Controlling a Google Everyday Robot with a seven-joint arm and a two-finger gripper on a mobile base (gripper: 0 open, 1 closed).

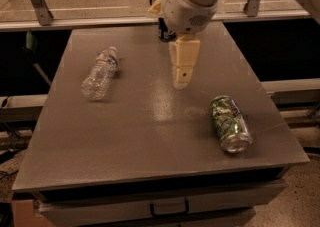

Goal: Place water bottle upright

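Note:
The water bottle (100, 73) lies on its side on the left part of the grey table (125, 136), its white cap pointing toward the far edge. It is clear and ribbed, with a thin label band near the cap end. My gripper (181, 82) hangs above the middle of the table, pointing down, well to the right of the bottle and apart from it. It holds nothing.
A green drink can (230, 123) lies on its side at the right front of the table. A blue drink can (165, 29) stands at the far edge, mostly hidden behind my arm. A rail and glass panel run behind the table. A drawer sits under the front edge.

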